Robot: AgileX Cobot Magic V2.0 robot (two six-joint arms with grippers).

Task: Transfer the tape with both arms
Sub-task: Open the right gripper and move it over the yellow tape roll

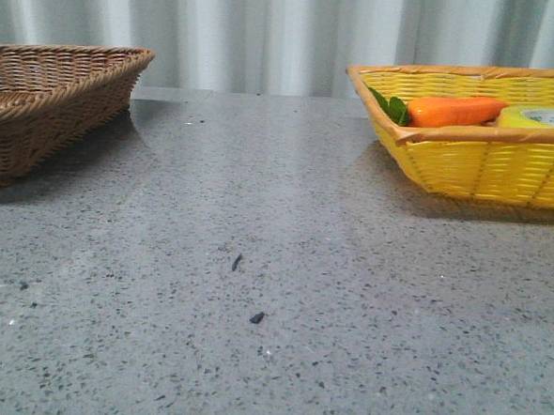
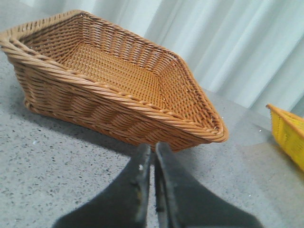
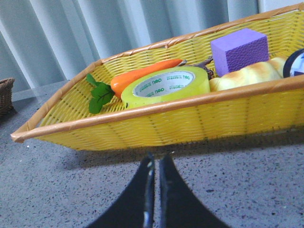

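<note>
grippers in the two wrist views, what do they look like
Both look alike. The left gripper has two matte black fingers, flat and angular, broad at the base and tapering to narrow tips. The right gripper has the same black tapered fingers. No cables, markings or labels show in these views, and the front view shows neither arm.

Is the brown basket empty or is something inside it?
Empty, as far as shows. The left wrist view looks down into the brown basket and only its bare woven floor is visible; the near wall hides a strip of it.
</note>
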